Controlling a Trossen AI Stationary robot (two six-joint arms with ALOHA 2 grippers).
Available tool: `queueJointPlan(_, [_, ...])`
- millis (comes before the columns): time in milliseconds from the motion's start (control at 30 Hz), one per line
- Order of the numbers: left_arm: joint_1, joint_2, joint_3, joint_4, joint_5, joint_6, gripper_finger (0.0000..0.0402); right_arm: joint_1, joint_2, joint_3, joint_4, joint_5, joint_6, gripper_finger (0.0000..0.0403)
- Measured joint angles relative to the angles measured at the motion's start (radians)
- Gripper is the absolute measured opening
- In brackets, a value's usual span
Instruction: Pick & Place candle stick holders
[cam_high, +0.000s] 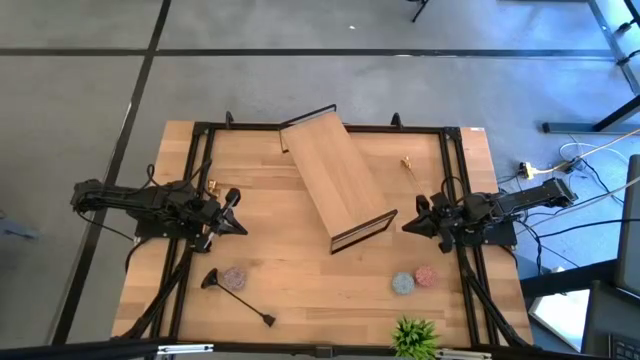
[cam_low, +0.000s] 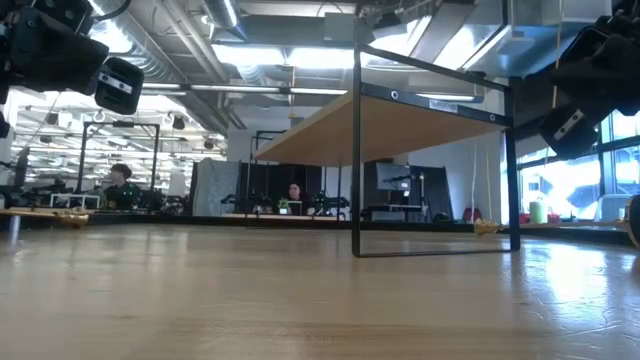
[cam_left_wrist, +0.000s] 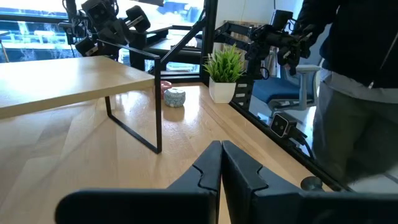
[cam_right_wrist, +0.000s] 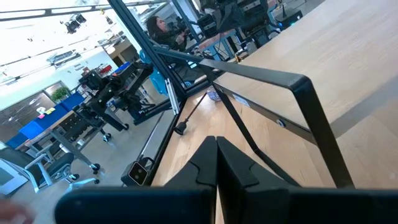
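The worktop carries a wooden riser shelf at centre; the black candle stick holder lies toppled at seven o'clock, gold ones at ten and one; nothing looks placed yet; left hand and right hand are closed, empty.

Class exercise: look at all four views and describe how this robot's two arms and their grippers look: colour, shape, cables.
Both arms are dark, nearly black, built of jointed blocky segments. The left gripper and right gripper each end in two tapered, angular black fingers, matte and notched along the inner edge. Black cables trail from the arm bases. No markings are readable.
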Motion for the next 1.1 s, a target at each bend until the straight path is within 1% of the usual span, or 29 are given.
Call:
queueJointPlan(133, [0.000,0.000,0.000,0.000,0.000,0.000,0.0006,0.000,0.000,0.000,0.034,0.000,0.002,0.0001])
queueJointPlan(300, [0.000,0.000,0.000,0.000,0.000,0.000,0.0006,0.000,0.000,0.000,0.125,0.002,0.125,0.0001])
queueJointPlan(500, [0.000,0.000,0.000,0.000,0.000,0.000,0.0006,-0.001,0.000,0.000,0.207,0.003,0.141,0.0001])
queueJointPlan(600, [0.000,0.000,0.000,0.000,-0.012,0.000,0.0006,0.000,0.000,0.000,0.265,0.056,0.150,0.0001])
queueJointPlan(633, [0.003,0.000,0.000,0.000,-0.043,0.005,0.0006,-0.001,0.000,0.000,0.288,0.085,0.150,0.0001])
queueJointPlan(700, [0.008,0.000,0.000,0.000,-0.115,0.071,0.0006,-0.001,0.000,0.000,0.320,0.150,0.150,0.0001])
queueJointPlan(767, [0.007,0.000,0.000,0.000,-0.166,0.133,0.0006,-0.001,0.000,0.000,0.339,0.212,0.150,0.0001])
queueJointPlan(833, [0.007,0.000,0.000,0.000,-0.202,0.161,0.0006,-0.001,0.000,0.000,0.353,0.263,0.150,0.0001])
queueJointPlan(933, [0.006,0.000,0.000,0.000,-0.231,0.162,0.0006,-0.001,0.000,0.000,0.360,0.318,0.152,0.0001])
queueJointPlan(1100, [0.006,0.000,0.000,0.000,-0.372,0.159,0.0006,-0.001,0.000,0.000,0.417,0.374,0.154,0.0001])
